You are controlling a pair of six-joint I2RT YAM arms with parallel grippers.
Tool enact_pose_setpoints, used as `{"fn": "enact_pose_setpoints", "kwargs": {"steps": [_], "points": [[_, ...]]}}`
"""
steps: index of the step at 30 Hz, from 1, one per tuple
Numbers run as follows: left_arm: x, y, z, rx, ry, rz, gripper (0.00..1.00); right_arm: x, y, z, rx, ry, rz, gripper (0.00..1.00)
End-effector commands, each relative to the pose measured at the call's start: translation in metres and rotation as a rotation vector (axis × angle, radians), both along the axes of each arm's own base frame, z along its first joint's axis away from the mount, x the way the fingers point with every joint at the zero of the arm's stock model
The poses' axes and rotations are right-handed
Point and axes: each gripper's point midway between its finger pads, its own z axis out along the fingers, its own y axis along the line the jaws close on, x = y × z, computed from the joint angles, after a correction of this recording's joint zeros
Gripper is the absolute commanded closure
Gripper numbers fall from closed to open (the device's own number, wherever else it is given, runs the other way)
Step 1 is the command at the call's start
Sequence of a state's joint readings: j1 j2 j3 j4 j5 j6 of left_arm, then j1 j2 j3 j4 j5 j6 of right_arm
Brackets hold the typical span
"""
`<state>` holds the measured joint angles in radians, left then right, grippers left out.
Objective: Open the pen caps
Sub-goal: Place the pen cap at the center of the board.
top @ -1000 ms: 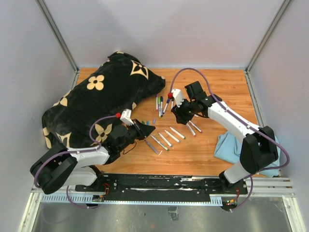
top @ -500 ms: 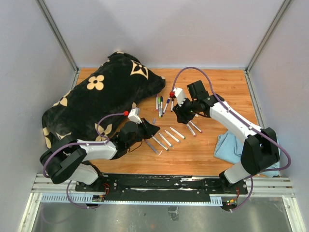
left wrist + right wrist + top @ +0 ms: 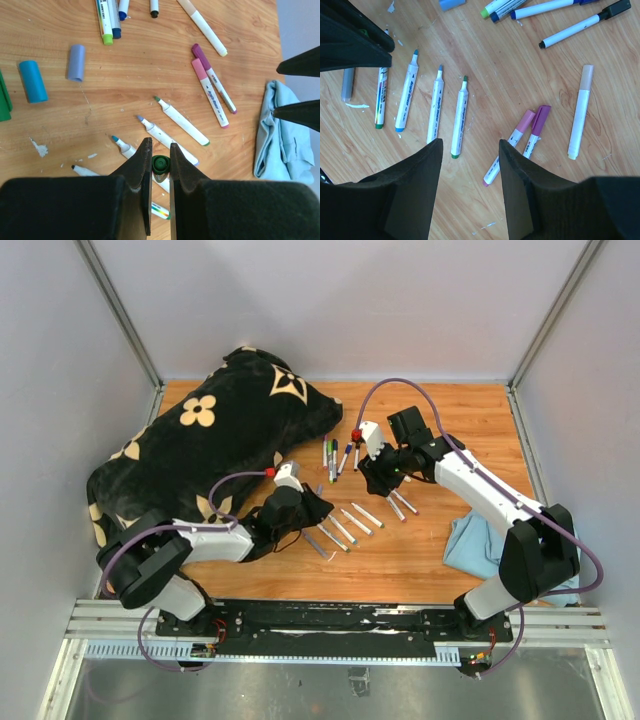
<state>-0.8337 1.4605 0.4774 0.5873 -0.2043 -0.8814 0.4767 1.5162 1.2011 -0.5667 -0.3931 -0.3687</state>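
Wooden table (image 3: pixel 450 410), bounded by grey walls, with a black flowered cushion (image 3: pixel 200 450) on its left portion. Left gripper (image 3: pixel 160 146): jaws pressed together on a green cap (image 3: pixel 161 164), seen end-on between them; whether any barrel hangs below it cannot be told. Right gripper (image 3: pixel 470 145): jaws spread, holding nothing, hovering above a row of uncapped markers (image 3: pixel 459 117). Two closed markers lie side by side just beside its right-hand finger in the wrist view, one with a pink cap (image 3: pixel 525 120), one with a purple cap (image 3: pixel 541 113). Their long axes run on a diagonal, caps at the upper right end, barrels trailing to the lower left, and so lie slanted to the line between the spread jaws. Assessment: the right arm is clearly the nearer to this pair, and the left is occupied. A pick by the right arm would call for a short sideways shift toward the caps and some wrist turn to bring the jaws across a barrel.
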Motion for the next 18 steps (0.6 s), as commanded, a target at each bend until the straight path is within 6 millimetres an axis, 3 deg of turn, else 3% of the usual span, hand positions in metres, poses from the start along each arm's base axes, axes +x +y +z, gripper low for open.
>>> {"fn": "enact_pose_setpoints", "kwargs": {"steps": [1,18], "points": [[0.010,-0.005,-0.006,0.058,0.006,0.026,1.00,0.002,-0.014,0.002,-0.003,0.000,-0.029,0.50],[0.036,-0.019,-0.034,0.209,0.067,0.064,1.00,0.007,-0.022,0.004,0.001,0.001,-0.064,0.50]]}}
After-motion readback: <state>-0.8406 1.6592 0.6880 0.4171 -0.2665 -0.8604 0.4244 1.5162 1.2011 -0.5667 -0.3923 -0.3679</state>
